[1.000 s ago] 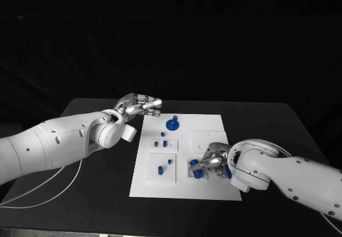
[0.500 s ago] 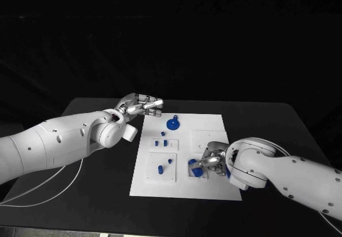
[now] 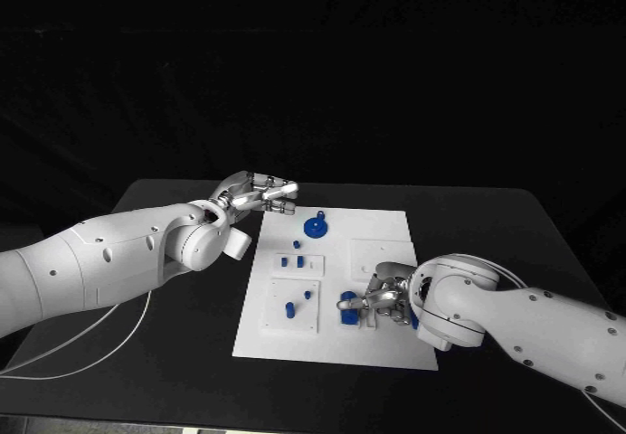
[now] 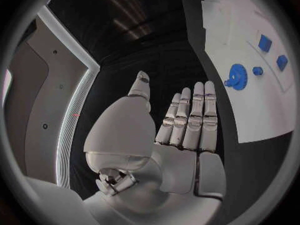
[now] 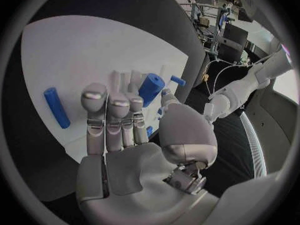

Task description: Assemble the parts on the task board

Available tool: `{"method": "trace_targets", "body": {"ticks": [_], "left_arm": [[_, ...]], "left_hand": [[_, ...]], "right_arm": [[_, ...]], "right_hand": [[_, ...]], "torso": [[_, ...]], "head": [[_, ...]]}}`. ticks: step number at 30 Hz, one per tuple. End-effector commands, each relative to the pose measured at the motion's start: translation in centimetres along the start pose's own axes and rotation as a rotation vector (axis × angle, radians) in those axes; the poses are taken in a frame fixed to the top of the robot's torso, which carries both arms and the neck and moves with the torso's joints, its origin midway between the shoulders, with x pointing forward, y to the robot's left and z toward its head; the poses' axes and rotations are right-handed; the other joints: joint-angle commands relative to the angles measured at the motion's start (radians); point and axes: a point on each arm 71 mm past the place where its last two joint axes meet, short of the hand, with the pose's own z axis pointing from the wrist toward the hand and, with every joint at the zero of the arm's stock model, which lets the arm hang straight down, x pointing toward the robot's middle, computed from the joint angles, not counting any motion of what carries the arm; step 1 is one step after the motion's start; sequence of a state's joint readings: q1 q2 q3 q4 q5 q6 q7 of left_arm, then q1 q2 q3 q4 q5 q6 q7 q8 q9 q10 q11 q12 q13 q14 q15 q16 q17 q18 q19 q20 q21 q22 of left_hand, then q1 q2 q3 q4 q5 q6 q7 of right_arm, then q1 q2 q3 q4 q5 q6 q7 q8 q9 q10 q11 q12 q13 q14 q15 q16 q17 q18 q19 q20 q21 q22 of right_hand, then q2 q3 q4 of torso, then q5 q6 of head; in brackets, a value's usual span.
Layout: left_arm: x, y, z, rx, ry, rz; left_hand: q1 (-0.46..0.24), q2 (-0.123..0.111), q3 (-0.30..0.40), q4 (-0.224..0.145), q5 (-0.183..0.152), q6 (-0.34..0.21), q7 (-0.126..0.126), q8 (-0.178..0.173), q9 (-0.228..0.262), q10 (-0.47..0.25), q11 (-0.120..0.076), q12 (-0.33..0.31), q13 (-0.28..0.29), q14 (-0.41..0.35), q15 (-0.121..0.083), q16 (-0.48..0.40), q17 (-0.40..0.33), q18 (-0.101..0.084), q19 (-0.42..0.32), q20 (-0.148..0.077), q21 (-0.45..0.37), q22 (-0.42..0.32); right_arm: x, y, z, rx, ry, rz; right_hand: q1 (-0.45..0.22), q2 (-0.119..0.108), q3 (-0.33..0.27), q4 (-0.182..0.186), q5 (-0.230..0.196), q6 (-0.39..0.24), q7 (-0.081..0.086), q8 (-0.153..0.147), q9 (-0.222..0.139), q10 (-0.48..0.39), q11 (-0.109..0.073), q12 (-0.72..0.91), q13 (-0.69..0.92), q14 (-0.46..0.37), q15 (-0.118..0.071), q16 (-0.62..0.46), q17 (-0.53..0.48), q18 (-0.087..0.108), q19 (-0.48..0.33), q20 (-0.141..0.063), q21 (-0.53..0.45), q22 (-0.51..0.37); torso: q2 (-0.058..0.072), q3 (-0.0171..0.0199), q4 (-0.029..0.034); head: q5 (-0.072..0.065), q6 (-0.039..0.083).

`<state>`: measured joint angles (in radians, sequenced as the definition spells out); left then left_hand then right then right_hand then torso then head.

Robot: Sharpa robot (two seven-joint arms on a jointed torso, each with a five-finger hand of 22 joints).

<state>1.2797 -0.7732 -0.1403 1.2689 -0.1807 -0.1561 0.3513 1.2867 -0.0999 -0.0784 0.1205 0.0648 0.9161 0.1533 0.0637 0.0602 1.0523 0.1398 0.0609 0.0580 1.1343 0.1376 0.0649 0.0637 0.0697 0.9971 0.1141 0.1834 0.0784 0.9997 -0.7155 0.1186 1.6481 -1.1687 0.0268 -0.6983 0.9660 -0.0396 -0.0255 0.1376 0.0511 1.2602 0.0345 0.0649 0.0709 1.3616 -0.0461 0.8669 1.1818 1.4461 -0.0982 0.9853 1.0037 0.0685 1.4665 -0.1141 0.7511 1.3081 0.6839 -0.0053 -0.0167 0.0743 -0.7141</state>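
Blue plastic cylinder part (image 5: pixel 150 88) sits under your right robot hand's thumb at the white task board's (image 3: pixel 392 226) near edge, long axis tilted. Your left robot hand (image 3: pixel 257 193), released and empty, hovers beyond the board's far corner.

Task board (image 3: pixel 378 348) lies mid tabletop (image 3: pixel 156 362). Left robot hand (image 3: pixel 257 193) hovers at the board's far left corner. Right robot hand (image 3: pixel 386 294) sits over the board's near right part, at a cylinder part (image 3: pixel 350 303). Gear part (image 3: pixel 315 225) lies toward the far edge.
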Motion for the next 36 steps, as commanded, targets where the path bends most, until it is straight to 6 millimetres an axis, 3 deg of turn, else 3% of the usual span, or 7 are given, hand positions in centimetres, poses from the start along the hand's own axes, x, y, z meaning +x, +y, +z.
{"method": "trace_targets", "body": {"ticks": [1,11,14,18,19,22,36], "left_arm": [[0.1,-0.1,0.0,0.002,0.012,-0.001],[-0.1,0.0,0.0,-0.001,0.004,0.005],[-0.1,0.0,0.0,-0.001,0.002,0.006],[-0.1,0.0,-0.1,-0.003,0.000,0.007],[-0.1,0.0,-0.1,-0.003,-0.001,0.007],[-0.2,0.0,-0.1,-0.004,-0.001,0.008],[-0.2,0.2,-0.1,-0.011,0.000,0.009]], "left_hand": [[0.006,-0.008,0.001,0.003,0.004,-0.004,0.003,-0.003,-0.001,-0.003,0.001,-0.002,0.001,-0.008,-0.002,-0.003,0.000,0.006,0.000,0.009,0.002,-0.001],[0.006,-0.008,0.001,0.003,0.002,-0.001,0.003,-0.003,-0.001,-0.002,0.001,-0.002,0.001,-0.013,-0.001,-0.003,0.000,0.008,0.001,0.010,0.002,-0.001],[0.006,-0.008,0.001,0.003,0.002,-0.001,0.003,-0.003,-0.001,-0.002,0.001,-0.002,0.001,-0.013,-0.001,-0.003,0.000,0.008,0.001,0.010,0.002,-0.001],[0.008,-0.007,0.001,0.003,0.002,0.000,0.003,-0.003,-0.001,-0.002,0.002,-0.002,0.001,-0.014,0.000,-0.003,0.000,0.009,0.001,0.011,0.002,-0.001],[0.008,-0.007,0.001,0.003,0.002,0.000,0.003,-0.003,-0.001,-0.002,0.002,-0.002,0.001,-0.014,0.000,-0.003,0.000,0.009,0.001,0.011,0.002,-0.001],[0.008,-0.007,0.001,0.003,0.002,0.000,0.003,-0.003,-0.001,-0.002,0.002,-0.002,0.001,-0.014,0.000,-0.003,0.000,0.009,0.001,0.011,0.002,-0.001],[0.007,-0.008,0.000,0.004,0.002,0.001,0.004,-0.003,-0.001,-0.002,0.002,-0.002,0.001,-0.014,0.000,-0.003,0.000,0.009,0.001,0.011,0.002,-0.001]], "right_arm": [[0.7,-0.2,-0.2,0.020,0.042,-0.028],[0.4,-1.0,-1.0,0.013,0.028,-0.037],[0.2,-1.2,-1.3,-0.006,0.031,-0.042],[0.0,-1.3,-1.6,-0.033,0.036,-0.042],[-0.1,-1.3,-1.7,-0.039,0.037,-0.042],[-0.2,-1.4,-1.9,-0.052,0.043,-0.038],[-0.4,-1.6,-2.2,-0.068,0.063,-0.028]], "right_hand": [[0.004,0.021,-0.052,-0.003,-0.003,-0.001,0.001,0.000,0.003,0.004,0.000,0.003,0.007,0.009,0.001,0.008,0.010,-0.020,0.056,-0.009,0.011,0.084],[0.006,0.029,-0.091,-0.001,-0.003,0.000,0.000,0.000,0.003,0.007,0.000,0.002,0.012,0.010,0.000,0.008,0.015,-0.019,0.056,-0.009,0.014,0.084],[0.062,0.037,-0.071,-0.040,0.001,-0.002,0.002,-0.001,0.004,0.004,0.001,0.001,0.011,0.009,0.001,0.004,0.011,-0.018,0.054,-0.007,0.008,0.082],[0.100,0.011,-0.018,-0.074,0.002,-0.003,0.003,0.000,0.006,-0.001,0.002,0.005,0.009,0.009,0.002,-0.001,0.003,-0.014,0.055,-0.005,0.004,0.080],[0.094,-0.010,0.019,-0.071,0.001,-0.003,0.004,-0.001,0.007,-0.004,0.003,0.011,0.004,0.009,0.002,0.001,0.001,-0.012,0.055,-0.005,0.003,0.081],[0.098,-0.025,0.025,-0.059,0.002,-0.002,0.003,-0.001,0.007,-0.003,0.002,0.016,0.003,0.009,0.002,0.004,0.003,-0.014,0.055,-0.005,0.007,0.083],[0.088,-0.033,0.018,-0.015,0.006,-0.003,0.003,-0.001,0.009,-0.004,0.002,0.022,0.000,0.007,0.002,0.008,0.002,-0.013,0.055,-0.005,0.010,0.083]], "torso": [[0.000,0.0003,-0.0001],[0.000,0.0010,-0.0012],[0.000,0.0007,-0.0012],[0.000,0.0010,-0.0014],[0.000,0.0014,-0.0014],[0.000,0.0016,-0.0003],[0.000,-0.0008,-0.0005]], "head": [[0.000,0.001],[0.001,0.000],[0.001,0.000],[0.003,0.000],[0.004,0.000],[0.003,0.000],[0.000,0.000]]}}
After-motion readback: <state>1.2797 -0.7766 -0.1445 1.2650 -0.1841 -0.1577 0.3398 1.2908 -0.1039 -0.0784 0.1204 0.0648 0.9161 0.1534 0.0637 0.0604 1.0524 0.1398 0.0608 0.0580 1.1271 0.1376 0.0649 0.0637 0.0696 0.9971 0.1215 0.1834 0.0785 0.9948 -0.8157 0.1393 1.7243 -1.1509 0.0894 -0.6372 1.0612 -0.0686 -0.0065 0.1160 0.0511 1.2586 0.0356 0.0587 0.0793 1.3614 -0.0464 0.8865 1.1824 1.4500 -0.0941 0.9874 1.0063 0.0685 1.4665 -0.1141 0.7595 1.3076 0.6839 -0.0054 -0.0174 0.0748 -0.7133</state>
